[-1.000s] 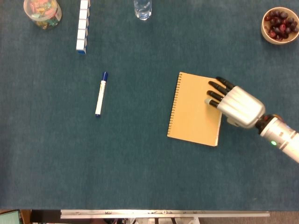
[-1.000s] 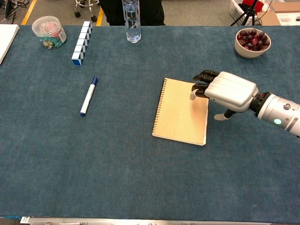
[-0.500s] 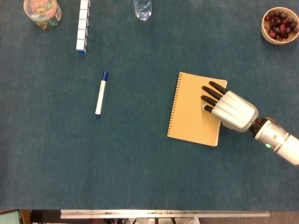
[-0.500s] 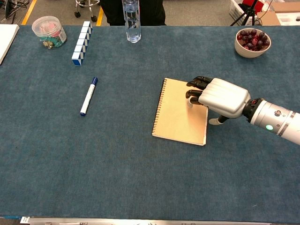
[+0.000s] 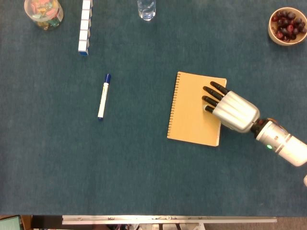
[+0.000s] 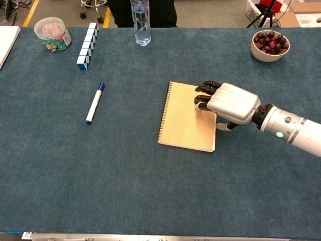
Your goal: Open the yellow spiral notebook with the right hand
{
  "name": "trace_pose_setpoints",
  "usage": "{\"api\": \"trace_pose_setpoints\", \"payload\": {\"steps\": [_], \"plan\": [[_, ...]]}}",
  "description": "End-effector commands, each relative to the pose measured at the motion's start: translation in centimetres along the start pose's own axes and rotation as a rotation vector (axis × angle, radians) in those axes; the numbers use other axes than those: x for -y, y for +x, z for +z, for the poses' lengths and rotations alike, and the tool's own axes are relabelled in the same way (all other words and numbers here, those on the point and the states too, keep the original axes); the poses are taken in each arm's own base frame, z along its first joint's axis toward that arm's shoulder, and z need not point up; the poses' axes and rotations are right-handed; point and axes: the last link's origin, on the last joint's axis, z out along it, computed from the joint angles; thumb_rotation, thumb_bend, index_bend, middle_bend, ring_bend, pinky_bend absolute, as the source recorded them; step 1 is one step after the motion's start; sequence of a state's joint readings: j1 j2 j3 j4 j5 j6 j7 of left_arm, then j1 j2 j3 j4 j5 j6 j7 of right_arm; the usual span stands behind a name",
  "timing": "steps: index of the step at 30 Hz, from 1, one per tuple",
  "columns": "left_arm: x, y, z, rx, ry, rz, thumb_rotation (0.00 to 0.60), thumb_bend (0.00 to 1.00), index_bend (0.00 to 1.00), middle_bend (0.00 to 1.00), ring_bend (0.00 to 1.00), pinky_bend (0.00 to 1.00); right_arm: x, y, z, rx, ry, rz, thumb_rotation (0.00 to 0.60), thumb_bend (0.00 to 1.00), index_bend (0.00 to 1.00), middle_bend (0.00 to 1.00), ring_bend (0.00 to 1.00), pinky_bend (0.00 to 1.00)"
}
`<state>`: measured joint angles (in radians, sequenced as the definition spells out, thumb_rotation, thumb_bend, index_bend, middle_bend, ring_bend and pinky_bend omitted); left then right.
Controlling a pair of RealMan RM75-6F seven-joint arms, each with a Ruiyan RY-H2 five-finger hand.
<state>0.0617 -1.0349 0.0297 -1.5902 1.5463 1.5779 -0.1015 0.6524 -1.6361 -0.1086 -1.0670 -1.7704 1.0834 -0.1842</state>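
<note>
The yellow spiral-bound notebook [image 5: 194, 109] lies closed and flat on the blue felt table [image 5: 144, 167], with its wire spine on the left edge. The silver right hand [image 5: 229, 108] rests on the notebook's right part, its black fingers [image 5: 211, 99] curled with their tips on the cover and holding nothing. A white marker with a blue cap [image 5: 103, 96] lies well to the left of the notebook.

A marker [image 5: 103, 96] lies on the surface [image 5: 96, 163] at 9 o'clock. Jar [image 5: 43, 12] and block row [image 5: 85, 26] sit at 11, bottle [image 5: 146, 8] at 12, fruit bowl [image 5: 287, 26] at 2.
</note>
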Motion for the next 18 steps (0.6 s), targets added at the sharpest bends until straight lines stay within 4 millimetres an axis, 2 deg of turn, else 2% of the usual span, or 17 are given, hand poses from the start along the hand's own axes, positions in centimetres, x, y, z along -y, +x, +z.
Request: {"api": "trace_pose_setpoints", "payload": {"steps": [1,10,18], "plan": [[0.0,0.0,0.06,0.001,0.0,0.002,0.6,0.49,0.08,0.12,0.02,0.06,-0.1,0.1,0.01,0.001,-0.001,0.0,0.6,0.26,0.38,0.28,0.1,0.12],[-0.03,-0.09,0.13,0.002,0.0,0.001,0.6,0.49,0.08,0.12,0.02,0.06,0.11,0.23,0.34,-0.006,0.004,0.009,0.6,0.32,0.4,0.3,0.1,0.12],[0.06,-0.01,0.05,0.002,0.002,0.003,0.6,0.49,0.08,0.12,0.02,0.06,0.28,0.23,0.44,-0.057,0.016,0.039,0.6,0.39,0.55,0.38,0.18,0.16]]}}
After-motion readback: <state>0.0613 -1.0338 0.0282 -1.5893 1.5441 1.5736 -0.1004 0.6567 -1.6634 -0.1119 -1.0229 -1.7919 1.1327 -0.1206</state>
